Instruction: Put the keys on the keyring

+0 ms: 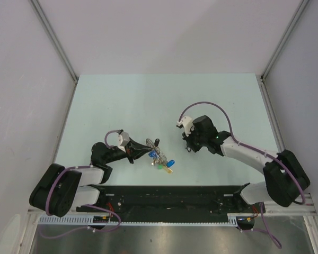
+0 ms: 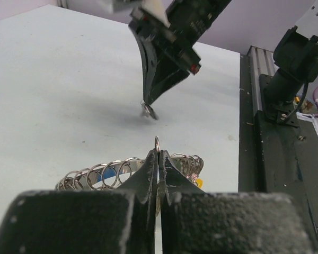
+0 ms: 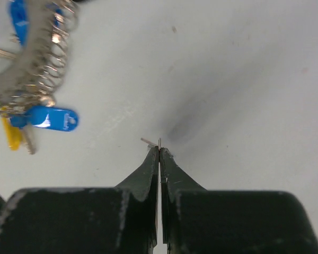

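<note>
The keyring [image 1: 158,154] is held above the table left of centre, a wire ring with many small rings and keys. Its keys have a black head [image 1: 157,141], blue heads [image 1: 171,162] and a yellow one [image 1: 169,170]. My left gripper [image 1: 142,150] is shut on the keyring's edge; in the left wrist view a ring loop [image 2: 157,144] sticks up between the shut fingertips [image 2: 159,154]. My right gripper [image 1: 187,149] is shut on a thin silver key [image 3: 158,142], tip near the table, right of the keyring. The keyring shows at the upper left of the right wrist view [image 3: 37,69].
The pale green table [image 1: 122,100] is walled by white panels at the left, back and right. A black rail [image 1: 169,196] with the arm bases runs along the near edge. The right arm's purple cable [image 1: 201,105] loops above it.
</note>
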`<action>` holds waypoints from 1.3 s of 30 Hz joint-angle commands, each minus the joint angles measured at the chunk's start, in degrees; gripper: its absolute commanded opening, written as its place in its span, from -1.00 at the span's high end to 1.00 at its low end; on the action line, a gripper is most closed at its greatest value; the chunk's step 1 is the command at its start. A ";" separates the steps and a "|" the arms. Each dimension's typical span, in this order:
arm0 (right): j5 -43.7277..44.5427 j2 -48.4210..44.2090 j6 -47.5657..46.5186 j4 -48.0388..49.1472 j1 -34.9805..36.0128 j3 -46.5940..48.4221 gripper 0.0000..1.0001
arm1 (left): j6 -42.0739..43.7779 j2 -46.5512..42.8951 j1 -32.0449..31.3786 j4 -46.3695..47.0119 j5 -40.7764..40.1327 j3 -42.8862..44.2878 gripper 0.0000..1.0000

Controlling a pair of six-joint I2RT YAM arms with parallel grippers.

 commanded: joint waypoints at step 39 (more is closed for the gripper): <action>-9.24 -1.91 -22.64 -14.21 21.17 20.84 1.00 | -1.98 1.18 -3.89 24.99 8.56 5.20 0.99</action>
